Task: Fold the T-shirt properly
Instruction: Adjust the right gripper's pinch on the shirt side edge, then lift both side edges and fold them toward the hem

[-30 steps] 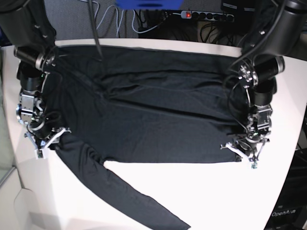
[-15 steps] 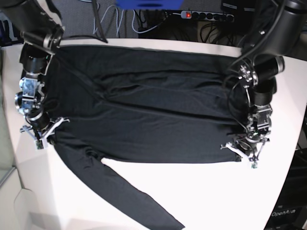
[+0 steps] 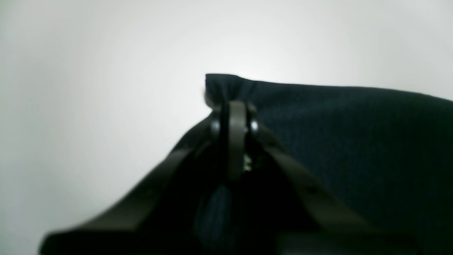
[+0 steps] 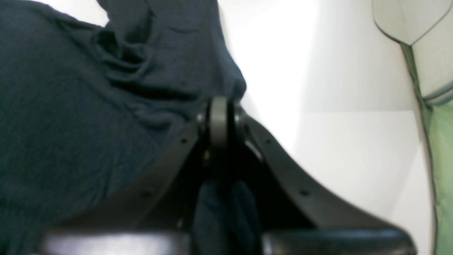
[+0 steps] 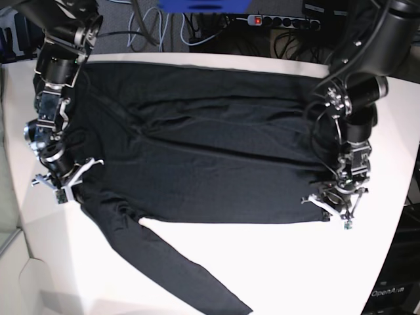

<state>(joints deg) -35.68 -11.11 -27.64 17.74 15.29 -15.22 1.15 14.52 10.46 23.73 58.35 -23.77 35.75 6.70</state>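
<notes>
A black long-sleeved T-shirt (image 5: pixel 210 151) is being spread flat across the white table (image 5: pixel 275 262), with its body lying wide between the 2 arms and 1 sleeve (image 5: pixel 177 269) trailing off diagonally toward the near edge. In the base view the hem side is lying toward the right and the shoulder side toward the left.

The left gripper (image 5: pixel 336 205) is being held closed on the near corner of the hem; in the left wrist view the 2 jaws are seen pressed together with a small tuft of dark cloth (image 3: pixel 226 86) bunched just above them. The right gripper (image 5: pixel 64 184) is likewise being held closed, pinching the fabric near where the sleeve meets the body; in the right wrist view the cloth (image 4: pixel 141 71) is gathered into wrinkles beside the shut jaws, and a fold of it is seen caught between them.

The shirt is being judged as light, soft and limp. No shape is likely to be kept by it once lifted, so sagging between the 2 pinch points is to be expected, and the free sleeve will probably be dragged along and may bunch under the body. The matte knit is not looking slippery, yet only a little cloth is being held in each grip, so a hard tug could pull it free. Hold is best taken at corners and seams, as is being done here, with both grips kept level so the fold line stays straight.
</notes>
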